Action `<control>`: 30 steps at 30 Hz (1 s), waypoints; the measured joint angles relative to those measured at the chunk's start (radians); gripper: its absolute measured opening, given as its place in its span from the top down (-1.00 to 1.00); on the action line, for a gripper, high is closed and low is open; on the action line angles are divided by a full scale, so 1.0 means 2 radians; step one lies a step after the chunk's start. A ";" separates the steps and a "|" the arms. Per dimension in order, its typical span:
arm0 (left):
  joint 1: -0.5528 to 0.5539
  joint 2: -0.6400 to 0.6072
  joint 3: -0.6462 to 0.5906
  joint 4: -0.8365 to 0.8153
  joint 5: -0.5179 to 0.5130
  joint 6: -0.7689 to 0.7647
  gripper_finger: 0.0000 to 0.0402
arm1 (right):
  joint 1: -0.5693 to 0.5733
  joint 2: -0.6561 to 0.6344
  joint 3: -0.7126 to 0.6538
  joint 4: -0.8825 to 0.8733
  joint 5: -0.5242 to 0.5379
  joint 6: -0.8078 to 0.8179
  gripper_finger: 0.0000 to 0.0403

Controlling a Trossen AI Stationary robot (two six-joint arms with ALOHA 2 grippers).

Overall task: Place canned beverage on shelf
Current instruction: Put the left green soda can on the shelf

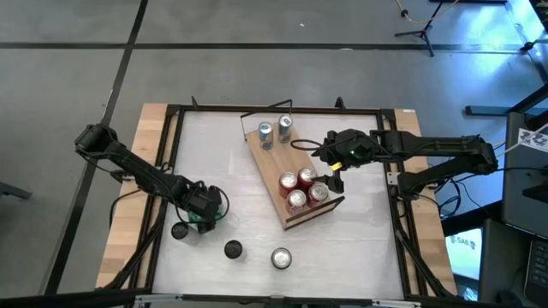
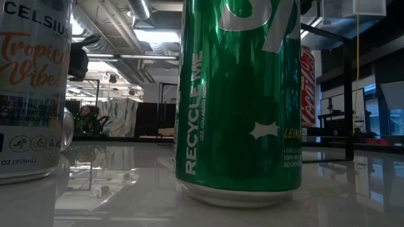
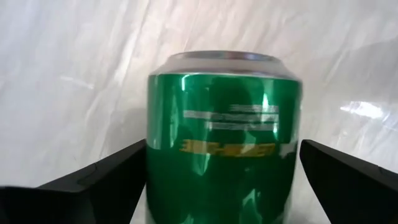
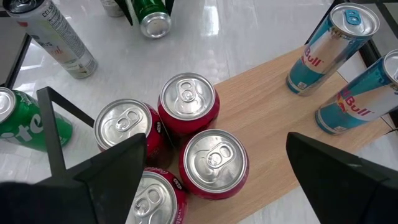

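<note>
Straddling the green can point(image 3: 224, 137), left hand point(image 1: 203, 210) stands open near the table's edge point(image 1: 158, 180)

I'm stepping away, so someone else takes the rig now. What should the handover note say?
Left gripper: open, fingers either side of a green can on the table, not yet closed.
Right gripper: open, empty, above the shelf.
Done: four red cans and two blue cans stand on the shelf.
Left: the green can and other cans still off it.
</note>
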 joint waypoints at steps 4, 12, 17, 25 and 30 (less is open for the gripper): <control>0.000 0.000 0.000 0.000 -0.010 0.000 -0.96 | 0.000 0.000 0.000 0.000 0.000 0.000 -0.88; 0.000 0.000 0.000 -0.002 -0.017 -0.001 -0.89 | 0.000 0.000 0.000 0.000 0.000 0.000 -0.88; 0.000 0.000 0.000 -0.002 -0.017 -0.001 -0.70 | 0.000 0.000 0.000 0.000 0.000 0.000 -0.88; 0.001 0.000 0.000 -0.002 -0.017 -0.001 -0.45 | 0.000 0.000 0.000 0.000 0.000 0.000 -0.88; 0.015 0.000 0.005 -0.005 -0.006 0.000 -0.44 | 0.000 0.000 0.000 0.000 0.000 0.000 -0.88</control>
